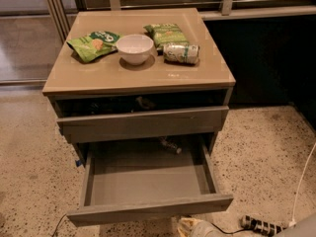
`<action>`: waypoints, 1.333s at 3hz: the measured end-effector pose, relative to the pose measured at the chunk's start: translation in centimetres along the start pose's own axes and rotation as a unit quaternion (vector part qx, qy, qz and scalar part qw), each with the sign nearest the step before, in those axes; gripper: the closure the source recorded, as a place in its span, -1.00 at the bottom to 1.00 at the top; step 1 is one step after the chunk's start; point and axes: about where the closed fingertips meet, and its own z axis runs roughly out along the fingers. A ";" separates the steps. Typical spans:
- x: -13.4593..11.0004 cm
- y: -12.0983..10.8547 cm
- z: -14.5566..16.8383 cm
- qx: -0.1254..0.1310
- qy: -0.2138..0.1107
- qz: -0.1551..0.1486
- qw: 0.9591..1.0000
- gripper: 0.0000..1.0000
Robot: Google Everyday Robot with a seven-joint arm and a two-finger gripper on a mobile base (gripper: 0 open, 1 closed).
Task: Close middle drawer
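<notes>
The middle drawer [148,210] is pulled far out of the grey-brown cabinet [138,75]. Its plain flat front faces me low in the view, and its grey box interior [148,179] holds a small item at the back. Above it, the taller-fronted uppermost drawer [143,123] stands slightly out, with a dark gap over it. The lowest drawer front is hidden under the open drawer. My gripper [197,228] shows as a pale shape at the bottom edge, just below and in front of the middle drawer's front, right of centre.
On the cabinet top are a white bowl [134,48], two green snack bags [94,44] [165,33] and a can on its side [181,53]. A power strip [261,226] and a white cable [303,177] lie on the speckled floor at the right.
</notes>
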 end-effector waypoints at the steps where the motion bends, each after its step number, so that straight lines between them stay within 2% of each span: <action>1: -0.1 0.4 1.6 0.011 -0.008 -0.003 1.000 1.00; 4: -1.6 -2.4 3.4 0.066 -0.034 -0.005 0.997 1.00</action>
